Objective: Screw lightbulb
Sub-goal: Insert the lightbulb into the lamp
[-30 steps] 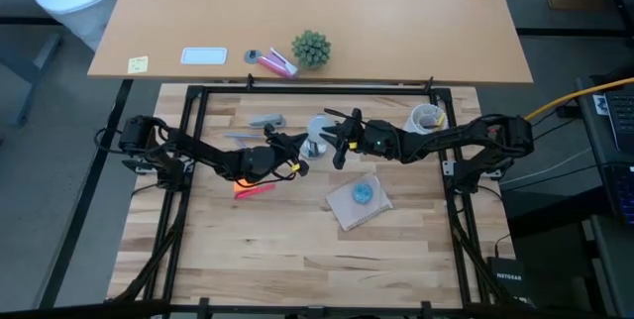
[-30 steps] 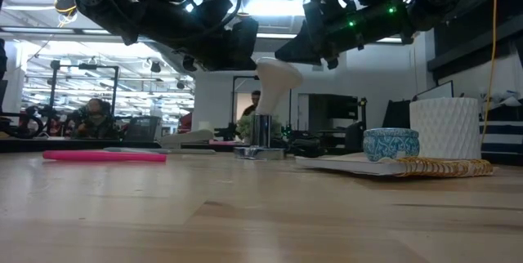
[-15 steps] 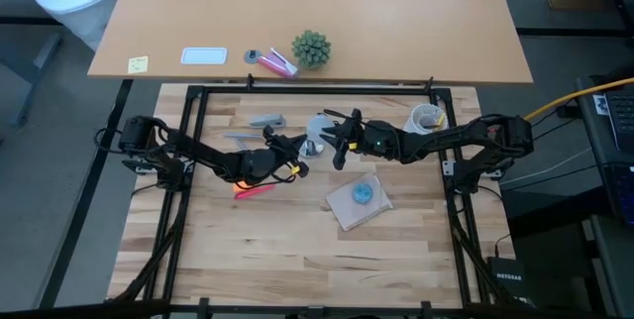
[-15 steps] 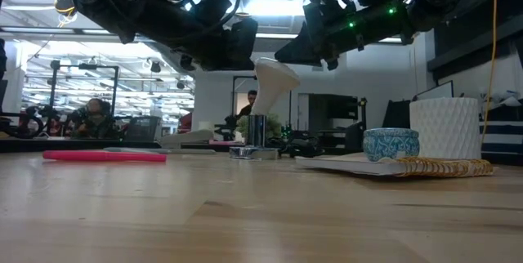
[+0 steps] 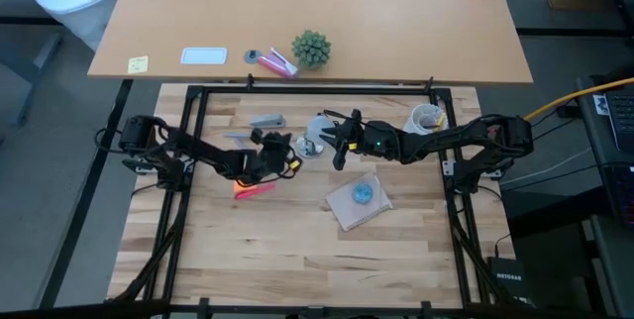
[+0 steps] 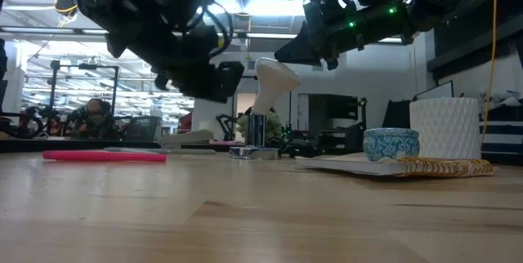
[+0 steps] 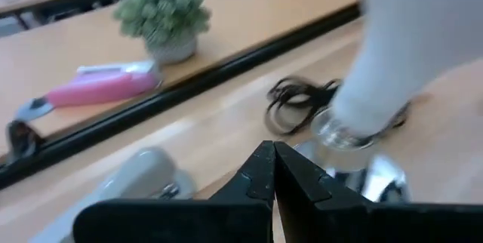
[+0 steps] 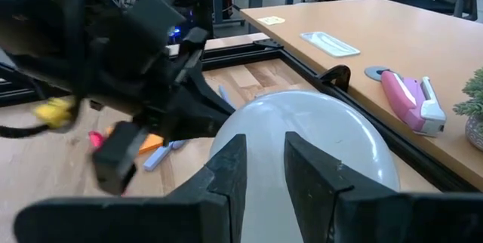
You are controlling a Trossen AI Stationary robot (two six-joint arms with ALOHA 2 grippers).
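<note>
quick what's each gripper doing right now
Left gripper: closed, holding nothing, beside the socket.
Right gripper: part open, holding nothing, above the socket.

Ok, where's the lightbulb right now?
Low view: the lightbulb stands tilted in the socket, mid-table.

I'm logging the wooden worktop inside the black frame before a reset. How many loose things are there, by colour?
White: 2, lightbulb, cup
Grey or silver: 3, stapler, socket, thin bar
Pink: 1, marker
Blue: 1, small bowl
Tan: 1, notebook
Orange: 1, pad
Total: 9
</note>
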